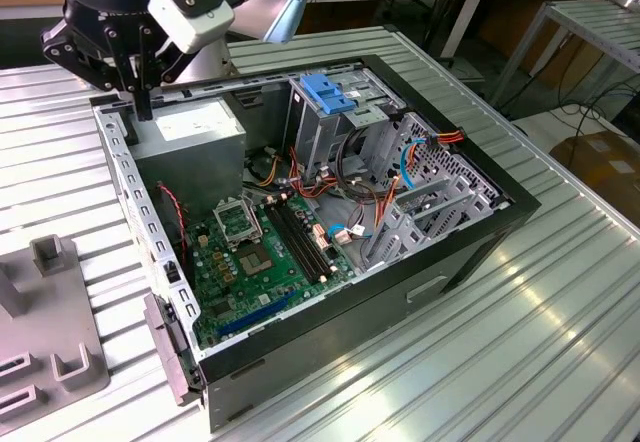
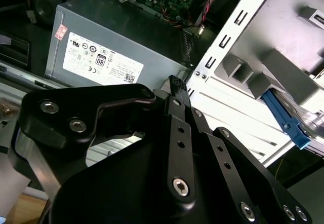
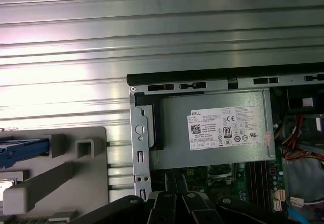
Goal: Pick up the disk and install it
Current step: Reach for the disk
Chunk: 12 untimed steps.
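The task looks barely begun: nothing is picked up and nothing is installed. On the slatted metal table (image 1: 560, 292) the black computer case (image 1: 470, 252) lies on its side with the cover off. Inside it sit the green motherboard (image 1: 260, 252) and the grey power supply (image 1: 195, 127) in the corner under the arm. The tall drive cage (image 1: 320, 122) with its blue latch is there too, with loose orange and black cables (image 1: 350, 192) beside it. No drive is visible in the cage.

Next to the case, on the exterior view's left, stands a grey slotted fixture (image 1: 60, 352). In the first wrist view the disk (image 3: 23, 152) rests in that fixture, its blue rail showing, well apart from the case interior.

The gripper (image 1: 145, 112) hangs over the case edge by the power supply. Its fingers appear pressed together and grip nothing.
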Each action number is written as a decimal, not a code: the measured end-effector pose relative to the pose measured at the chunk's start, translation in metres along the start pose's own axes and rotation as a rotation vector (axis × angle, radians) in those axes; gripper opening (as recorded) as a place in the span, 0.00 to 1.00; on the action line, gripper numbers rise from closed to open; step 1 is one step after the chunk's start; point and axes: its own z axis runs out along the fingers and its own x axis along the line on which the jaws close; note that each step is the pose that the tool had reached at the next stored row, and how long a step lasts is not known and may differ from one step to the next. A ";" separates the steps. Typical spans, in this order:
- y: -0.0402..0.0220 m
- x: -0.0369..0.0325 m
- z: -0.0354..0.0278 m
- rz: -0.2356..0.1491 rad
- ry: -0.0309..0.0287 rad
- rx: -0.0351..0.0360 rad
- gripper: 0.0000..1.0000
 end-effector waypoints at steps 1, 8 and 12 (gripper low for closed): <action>0.0000 0.0006 0.0000 0.000 0.0000 0.0000 0.10; -0.0004 0.0054 -0.0002 0.000 0.0000 0.0000 0.10; -0.0006 0.0086 -0.0003 0.000 0.0000 0.0001 0.10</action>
